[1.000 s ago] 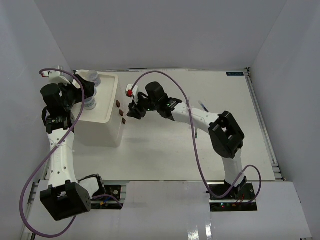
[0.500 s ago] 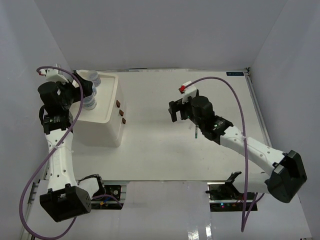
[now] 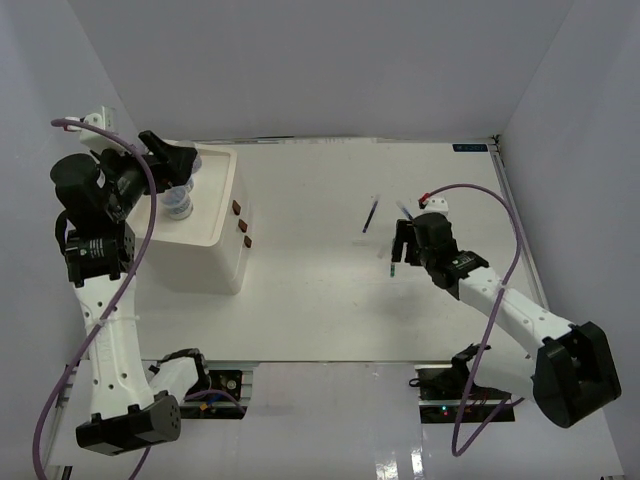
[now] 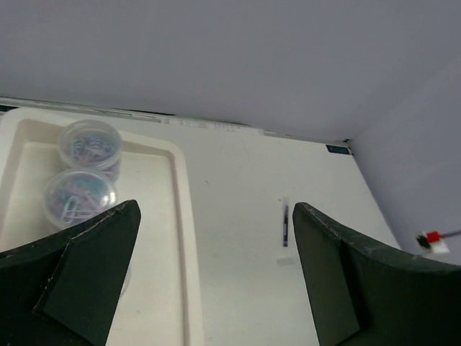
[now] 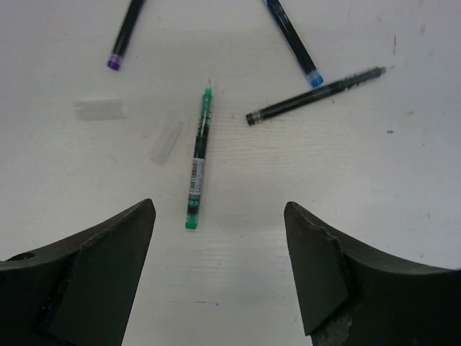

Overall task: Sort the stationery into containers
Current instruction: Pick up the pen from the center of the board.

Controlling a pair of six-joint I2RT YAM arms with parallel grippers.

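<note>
Top view: the white box unit [image 3: 215,245] is being shown at the table's [image 3: 320,320] left edge, with clear jars [image 3: 180,205] of bluish clips resting in its top tray. The left gripper [image 3: 170,158] is being held wide open and empty over the tray, raised higher since a second ago. The right gripper [image 3: 400,245], then at the drawer knobs, is now being held over the pens right of centre.

Left wrist view: two jars are being seen together along the tray's left edge.

Right wrist view: a green pen [image 5: 197,162] with a barcode label is being framed between widely parted, empty fingers, with dark pens [image 5: 124,36] and clear caps [image 5: 167,139] lying beyond it.
</note>
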